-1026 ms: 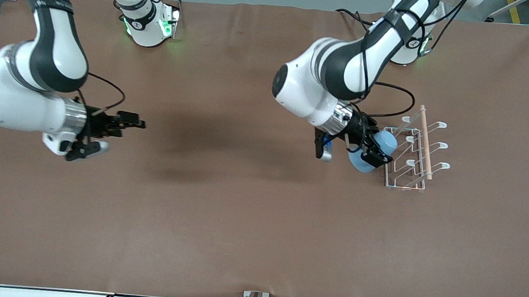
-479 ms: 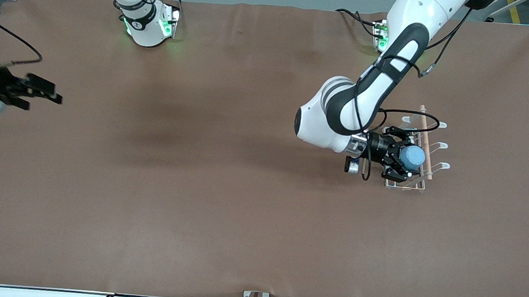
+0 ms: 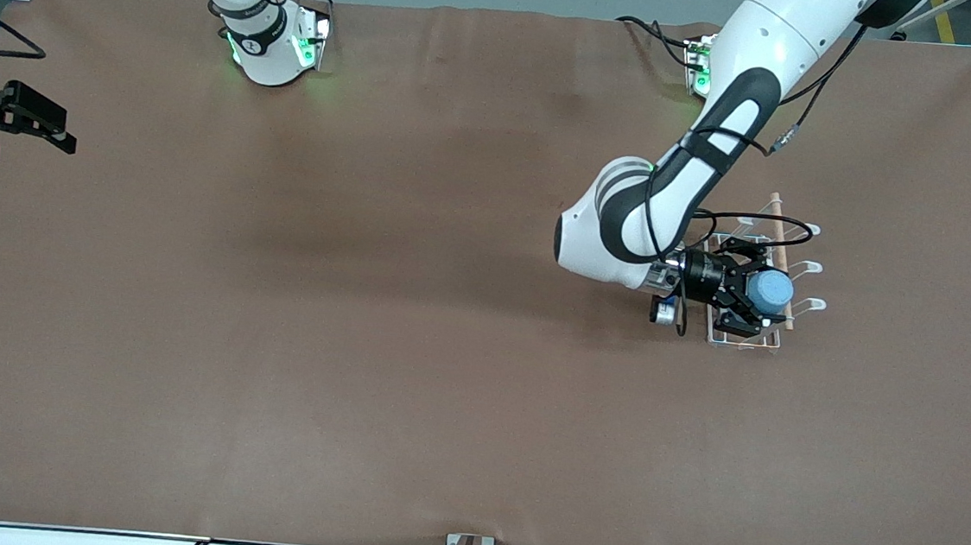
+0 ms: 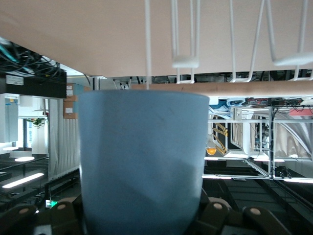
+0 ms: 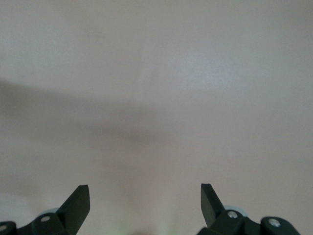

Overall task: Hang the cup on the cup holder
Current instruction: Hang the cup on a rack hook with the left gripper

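Rack prongs half hidden by left pincer (image 3: 753,292) clamped on blue cup (image 3: 769,290) over cup holder (image 3: 791,245); right pincer (image 3: 3,126) spread wide, waiting at table (image 3: 359,340) edge.

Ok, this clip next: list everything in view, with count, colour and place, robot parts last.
cup: one, light blue, held in the left gripper over the cup holder.
cup holder: one, white wire with a light wooden rod on top, on the table toward the left arm's end.
table: one, brown surface, under everything.
left gripper: one, black, shut on the cup, over the cup holder.
right gripper: one, black, open, waiting over the table edge at the right arm's end.
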### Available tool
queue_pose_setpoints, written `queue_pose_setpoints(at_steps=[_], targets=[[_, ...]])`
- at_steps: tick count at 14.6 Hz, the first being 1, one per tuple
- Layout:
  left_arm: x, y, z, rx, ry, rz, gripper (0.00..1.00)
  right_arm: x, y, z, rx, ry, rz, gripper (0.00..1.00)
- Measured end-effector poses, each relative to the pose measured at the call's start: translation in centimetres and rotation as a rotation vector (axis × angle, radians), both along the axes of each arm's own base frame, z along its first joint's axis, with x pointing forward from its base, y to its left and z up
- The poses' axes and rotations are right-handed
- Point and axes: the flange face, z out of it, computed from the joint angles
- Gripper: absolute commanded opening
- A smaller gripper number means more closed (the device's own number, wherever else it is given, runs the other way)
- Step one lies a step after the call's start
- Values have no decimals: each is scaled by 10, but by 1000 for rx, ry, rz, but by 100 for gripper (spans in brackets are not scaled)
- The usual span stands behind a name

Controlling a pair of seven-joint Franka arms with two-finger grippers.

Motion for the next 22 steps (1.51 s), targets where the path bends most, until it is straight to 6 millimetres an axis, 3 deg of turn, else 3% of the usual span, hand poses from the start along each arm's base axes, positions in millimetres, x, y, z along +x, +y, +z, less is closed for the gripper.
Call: queue_pose_setpoints(at_steps=[5, 6, 7, 8, 9, 11, 13, 16, 20, 22], targets=[[-11, 7, -21, 16, -28, 5, 5, 1, 19, 5, -4, -10, 11, 100], [-13, 7, -25, 18, -37, 5, 14, 2, 20, 4, -9, -6, -24, 100], [-15, 7, -31, 18, -54, 6, 32, 2, 20, 3, -14, -1, -57, 100], [-17, 6, -38, 18, -74, 8, 79, 2, 20, 2, -17, 3, -79, 100], [-19, 6, -46, 18, -95, 11, 100, 2, 20, 1, -18, 7, -91, 100], [-22, 5, -58, 17, -130, 13, 100, 2, 19, -2, -20, 12, -103, 100], [-22, 2, -57, 8, -167, 14, 100, 2, 18, -4, -21, 13, -109, 100], [-13, -8, -30, -95, -303, 124, 100, -2, 15, -6, -21, -8, -141, 100], [16, -34, 57, -376, -431, 397, 100, -19, 14, -9, -18, -31, -171, 100], [27, -36, 101, -518, -505, 556, 100, -22, 13, -5, -17, -38, -181, 100]])
